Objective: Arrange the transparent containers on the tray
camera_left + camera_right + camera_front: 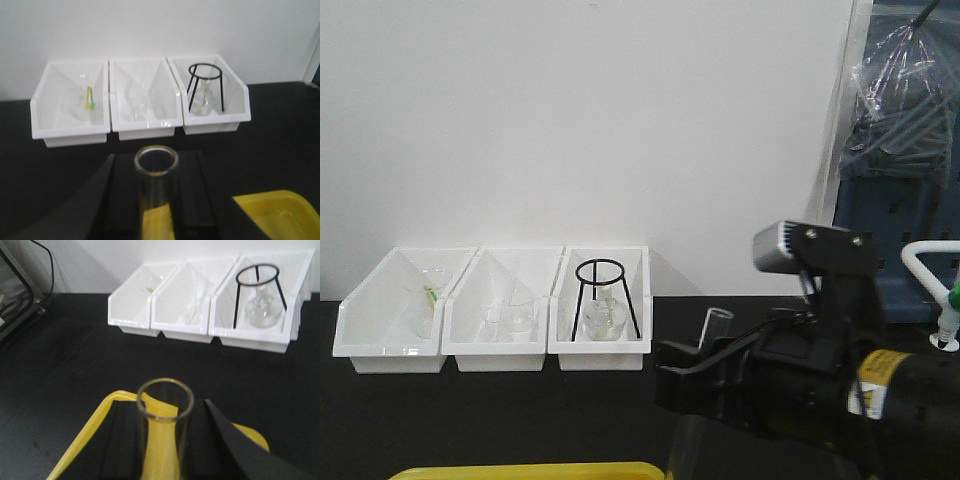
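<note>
In the left wrist view, a clear test tube [156, 172] stands upright between the black fingers of my left gripper [156, 166], which is shut on it, open rim upward. The yellow tray [280, 210] lies below and to the right. My right gripper [165, 412] is shut on a second upright test tube [164, 430], held over the yellow tray [87, 432], whose rim curves beneath the fingers. The front view shows the right gripper [705, 365] gripping its test tube [718, 322] above the tray's far rim [520, 470]. The left arm is out of that view.
Three white open-front bins [500, 352] stand in a row against the back wall on the black table. The right bin holds a black tripod ring [605, 295] over a glass flask; the others hold small glassware. A blue panel [900, 215] stands at far right.
</note>
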{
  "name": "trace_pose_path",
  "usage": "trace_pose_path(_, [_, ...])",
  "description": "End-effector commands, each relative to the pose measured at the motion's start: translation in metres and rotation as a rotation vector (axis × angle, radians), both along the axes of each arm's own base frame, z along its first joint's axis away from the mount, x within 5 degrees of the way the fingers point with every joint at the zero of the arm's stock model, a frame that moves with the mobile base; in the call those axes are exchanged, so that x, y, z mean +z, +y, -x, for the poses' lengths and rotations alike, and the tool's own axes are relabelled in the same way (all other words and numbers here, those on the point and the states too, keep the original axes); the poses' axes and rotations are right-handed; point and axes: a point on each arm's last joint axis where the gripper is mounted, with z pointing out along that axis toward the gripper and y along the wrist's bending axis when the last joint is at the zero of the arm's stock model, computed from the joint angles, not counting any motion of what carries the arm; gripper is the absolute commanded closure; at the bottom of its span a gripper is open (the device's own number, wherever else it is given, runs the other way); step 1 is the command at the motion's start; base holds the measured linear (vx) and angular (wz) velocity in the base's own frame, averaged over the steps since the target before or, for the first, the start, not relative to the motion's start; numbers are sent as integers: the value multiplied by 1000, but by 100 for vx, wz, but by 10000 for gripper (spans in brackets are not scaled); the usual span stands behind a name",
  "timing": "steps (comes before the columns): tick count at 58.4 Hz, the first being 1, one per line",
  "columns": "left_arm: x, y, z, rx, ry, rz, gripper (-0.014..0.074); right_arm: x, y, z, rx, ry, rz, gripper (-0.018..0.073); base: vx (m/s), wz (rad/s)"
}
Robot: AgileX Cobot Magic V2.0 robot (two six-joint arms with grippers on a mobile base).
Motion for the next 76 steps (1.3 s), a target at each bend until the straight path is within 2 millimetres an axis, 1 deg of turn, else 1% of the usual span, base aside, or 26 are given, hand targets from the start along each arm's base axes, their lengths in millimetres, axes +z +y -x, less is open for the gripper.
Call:
trace_pose_path(1, [7, -7, -17, -8, 14, 68, 520, 13, 10, -14, -21, -21, -82, 560, 0, 0])
trace_pose_path(6, [-10, -15, -36, -9, 118, 109, 517, 1, 25, -30, -15, 70, -45, 560, 0, 0])
trace_pose_path(14, [-37, -24, -60, -40, 242, 76, 514, -14, 47, -54, -3, 180, 8, 560, 0, 0])
trace_pose_path(23, [-66, -32, -82, -61, 355, 68, 514, -40, 69, -78, 11, 293, 81, 560, 0, 0])
trace_pose_path(33, [-99, -37, -100, -49, 470, 54, 514, -71, 87, -95, 8, 410, 93, 559, 0, 0])
trace_pose_path(35, [-106, -38, -103, -47, 496, 48, 514, -77, 89, -97, 5, 429, 92, 559, 0, 0])
trace_pose_path(43, [-126, -40, -111, -41, 563, 33, 514, -98, 95, -102, -2, 487, 105, 557, 0, 0])
trace_pose_path(51, [-140, -41, -116, -38, 609, 24, 514, -117, 98, -105, -2, 539, 144, 553, 0, 0])
trace_pose_path(66, [-159, -42, -122, -32, 667, 11, 513, -141, 101, -110, -6, 580, 185, 545, 0, 0])
trace_pose_path(76, [-173, -43, -124, -29, 721, -3, 496, -155, 102, -110, -2, 620, 222, 534, 0, 0])
